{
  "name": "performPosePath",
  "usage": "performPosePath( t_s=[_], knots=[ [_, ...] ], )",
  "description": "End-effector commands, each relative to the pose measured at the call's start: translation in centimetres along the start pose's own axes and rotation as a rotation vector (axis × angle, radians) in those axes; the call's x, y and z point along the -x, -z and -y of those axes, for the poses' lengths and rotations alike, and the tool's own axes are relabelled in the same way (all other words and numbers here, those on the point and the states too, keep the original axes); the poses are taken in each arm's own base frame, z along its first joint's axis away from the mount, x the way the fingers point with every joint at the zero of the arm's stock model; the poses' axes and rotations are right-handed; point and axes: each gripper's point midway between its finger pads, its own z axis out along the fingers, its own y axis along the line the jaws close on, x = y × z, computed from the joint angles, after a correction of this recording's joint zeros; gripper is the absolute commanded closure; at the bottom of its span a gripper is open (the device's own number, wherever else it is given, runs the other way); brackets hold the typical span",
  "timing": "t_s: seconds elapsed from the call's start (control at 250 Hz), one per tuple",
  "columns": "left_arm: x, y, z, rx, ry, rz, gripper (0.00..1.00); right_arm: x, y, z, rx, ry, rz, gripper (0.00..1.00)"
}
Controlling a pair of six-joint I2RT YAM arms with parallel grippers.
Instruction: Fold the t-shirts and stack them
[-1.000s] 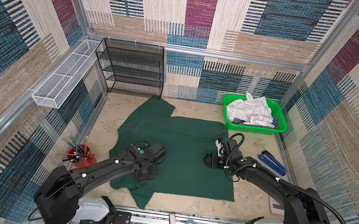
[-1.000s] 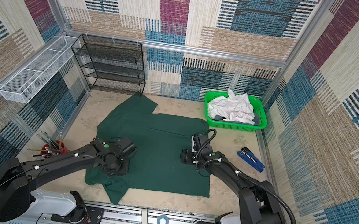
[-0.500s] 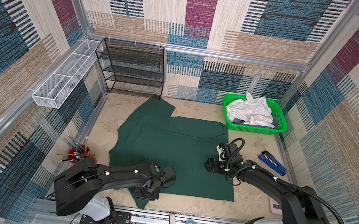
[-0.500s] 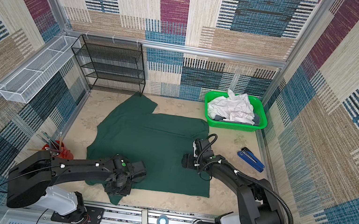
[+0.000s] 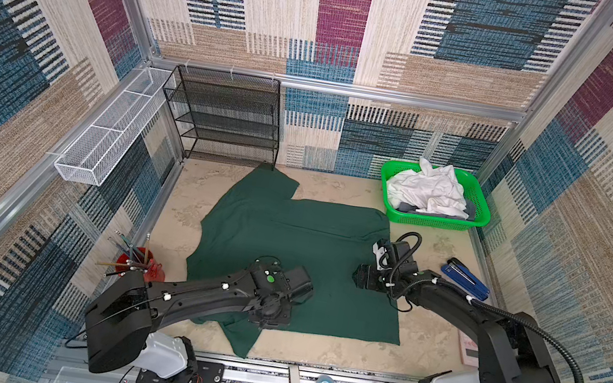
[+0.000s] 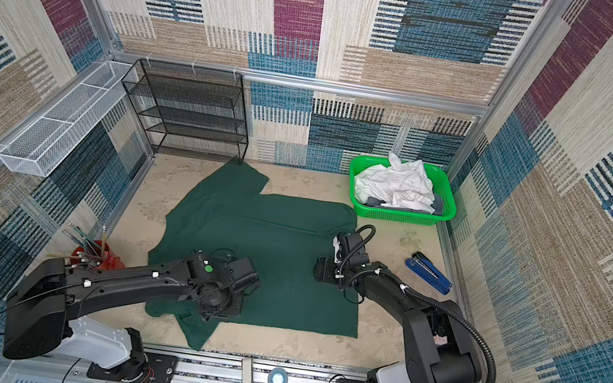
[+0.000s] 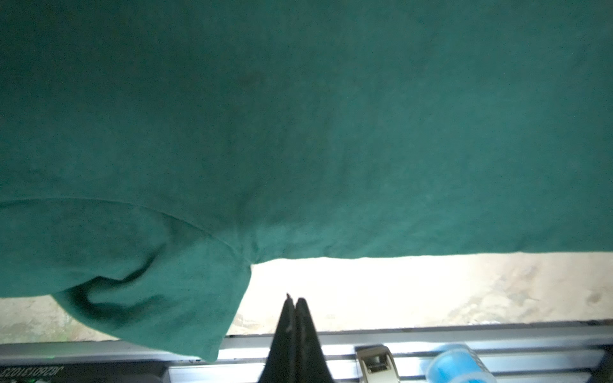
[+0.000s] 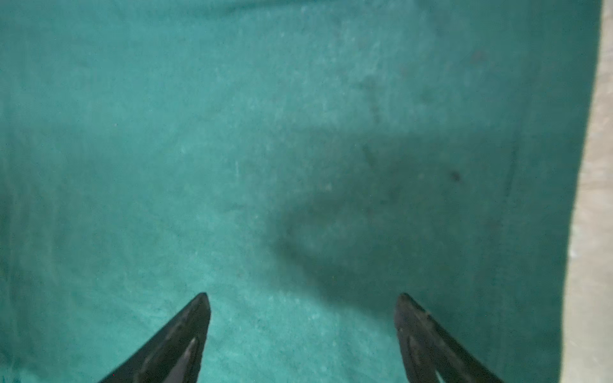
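A bare strip of table (image 5: 333,349) runs free between the rail (image 5: 265,375) and the near hem of the dark green t-shirt (image 5: 301,238). The shirt lies spread mostly flat, with one bunched sleeve reaching the rail. The left gripper (image 7: 293,303), fingers pressed together on nothing, sits just off that hem beside the sleeve. The right gripper (image 8: 303,295), jaws wide apart, hovers over the shirt near its right edge. Farther back, white t-shirts (image 5: 427,189) are heaped in the green basket (image 5: 434,221).

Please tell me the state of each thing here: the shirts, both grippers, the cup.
green shirt: spread out, unfolded, on table.
white shirts: crumpled in basket.
left gripper: shut, holding nothing.
right gripper: open, over green shirt.
cup: upright, holding pencils.
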Motion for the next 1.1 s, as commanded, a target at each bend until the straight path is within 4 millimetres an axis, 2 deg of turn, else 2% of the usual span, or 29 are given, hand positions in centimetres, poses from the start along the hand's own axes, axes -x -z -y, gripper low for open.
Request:
performPosePath(
  t_s=[0.0, 0.068, 0.144, 0.356, 0.476, 0.56, 0.652, 0.8, 0.852, 0.884, 0.932, 1.096],
  knots=[
    [-2.0, -0.7, -4.2, 0.144, 0.037, -0.049, 0.66, 0.3, 0.1, -0.4, 0.021, 0.009, 0.02, 0.12],
    [-3.2, -1.8, -5.5, 0.155, 0.052, -0.072, 0.57, 0.3, 0.1, -0.4, 0.024, 0.01, 0.019, 0.12],
    [-3.9, -2.9, -6.3, 0.147, 0.075, -0.076, 0.53, 0.4, 0.2, -0.4, 0.021, 0.012, 0.017, 0.12],
    [-3.7, -5.7, -6.1, 0.037, 0.127, -0.082, 0.51, 1.7, -1.3, -0.1, 0.041, 0.006, -0.001, 0.12],
    [-2.8, -6.8, -6.6, 0.037, 0.15, -0.097, 0.61, 3.2, -2.2, 0.1, 0.031, 0.001, 0.006, 0.12],
    [-1.1, -7.0, -6.6, 0.024, 0.168, -0.079, 0.68, 3.9, -3.1, 0.5, 0.025, -0.009, 0.005, 0.12],
    [1.1, -6.9, -6.4, 0.007, 0.17, -0.062, 0.68, 4.8, -4.1, 1.1, 0.013, -0.012, 0.0, 0.12],
    [5.5, -6.5, -6.4, 0.01, 0.163, -0.028, 0.69, 7.3, -5.6, 2.7, -0.031, -0.026, 0.011, 0.12],
    [6.7, -6.3, -5.9, -0.002, 0.155, -0.029, 0.76, 8.2, -5.7, 3.1, -0.052, -0.025, 0.022, 0.12],
    [7.2, -6.2, -5.5, -0.007, 0.141, -0.03, 0.86, 8.7, -5.6, 3.2, -0.061, -0.027, 0.03, 0.12],
    [7.4, -5.9, -4.8, -0.021, 0.128, -0.05, 1.0, 9.2, -5.4, 3.1, -0.061, -0.026, 0.043, 0.12],
    [5.3, -3.5, -2.4, -0.071, 0.069, -0.098, 1.0, 9.1, -5.0, 2.6, -0.035, -0.04, 0.048, 0.12]
  ],
)
